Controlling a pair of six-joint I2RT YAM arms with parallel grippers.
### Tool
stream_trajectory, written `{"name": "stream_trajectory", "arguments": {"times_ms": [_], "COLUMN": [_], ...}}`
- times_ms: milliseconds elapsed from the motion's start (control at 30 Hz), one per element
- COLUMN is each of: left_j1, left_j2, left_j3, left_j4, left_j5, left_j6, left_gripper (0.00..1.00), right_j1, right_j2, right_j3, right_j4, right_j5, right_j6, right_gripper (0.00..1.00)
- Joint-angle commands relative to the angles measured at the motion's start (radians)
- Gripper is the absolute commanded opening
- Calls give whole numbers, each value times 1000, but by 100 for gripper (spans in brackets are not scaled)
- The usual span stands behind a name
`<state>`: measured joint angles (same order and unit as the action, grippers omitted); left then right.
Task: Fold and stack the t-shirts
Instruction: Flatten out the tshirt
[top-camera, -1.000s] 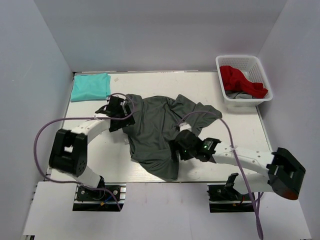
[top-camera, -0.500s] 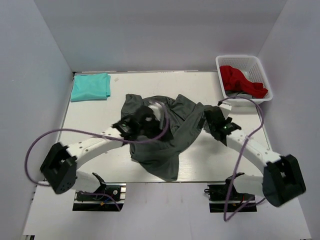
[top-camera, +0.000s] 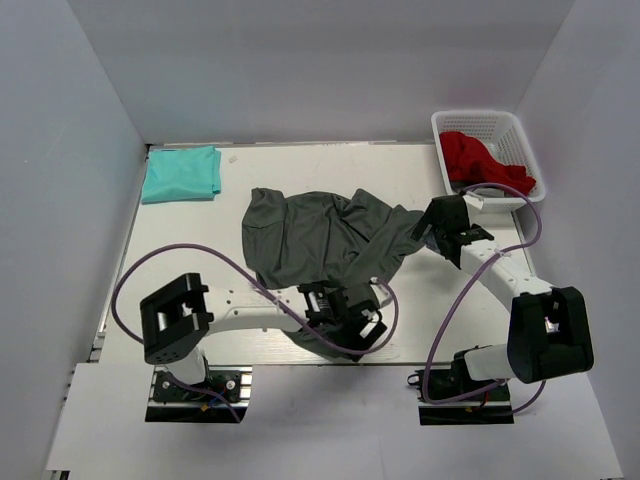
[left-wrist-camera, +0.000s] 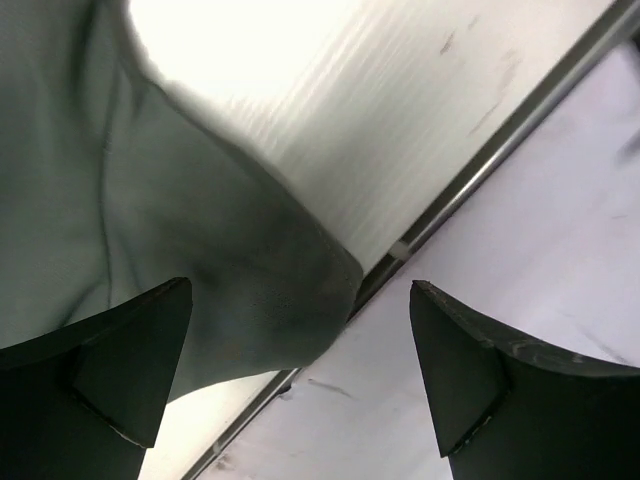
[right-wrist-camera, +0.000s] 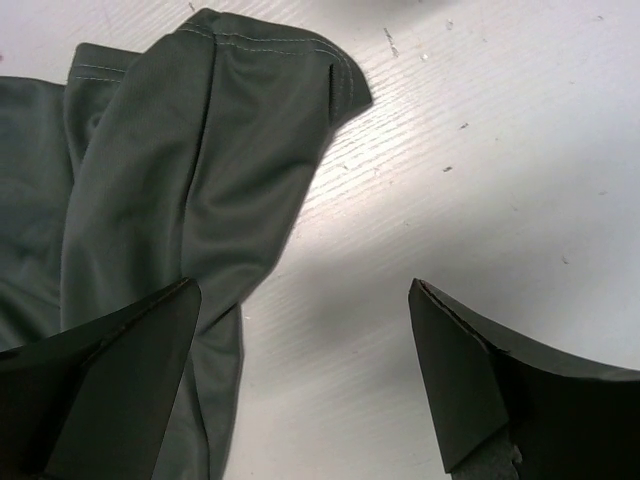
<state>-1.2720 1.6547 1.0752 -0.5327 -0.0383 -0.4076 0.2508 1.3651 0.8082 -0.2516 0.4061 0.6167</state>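
Left gripper (left-wrist-camera: 300, 288) wide open, empty, over grey shirt (top-camera: 310, 245) at lower-ctr bench (top-camera: 180, 250) edge; right gripper (right-wrist-camera: 303, 285) wide, at sleeve (right-wrist-camera: 230, 120). Step, prob.: spreading. Next: pinch both, pull flat.

A white table (top-camera: 300, 165) is enclosed on three sides by plain pale-grey panels: a back wall (top-camera: 320, 70), a left wall (top-camera: 60, 200) and a right wall (top-camera: 590, 170). Small dark scratches are seen on the tabletop, and a bright glare in the left wrist view. The near edge is finished with a metal strip (left-wrist-camera: 480, 162) — past it a pale lower surface (top-camera: 330, 420) is seen.
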Motion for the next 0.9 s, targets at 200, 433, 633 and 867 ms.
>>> {"name": "stream_trajectory", "arguments": {"times_ms": [200, 433, 633, 867], "left_j1": [-40, -27, -6, 5], "left_j2": [88, 119, -110, -251], "left_j3": [46, 40, -41, -75], "left_j4": [-61, -68, -7, -38], "left_j5": [-106, -210, -403, -502], "left_j6": [13, -71, -142, -171], "left_gripper": [85, 0, 0, 0], "right_j1": [-50, -68, -85, -102], "right_j2": [8, 72, 161, 261], "right_j3": [9, 23, 80, 169], "right_j4": [67, 78, 66, 84], "right_j5": [-92, -119, -101, -107], "right_j6": [-29, -41, -17, 11], "right_gripper": [90, 90, 89, 82]}}
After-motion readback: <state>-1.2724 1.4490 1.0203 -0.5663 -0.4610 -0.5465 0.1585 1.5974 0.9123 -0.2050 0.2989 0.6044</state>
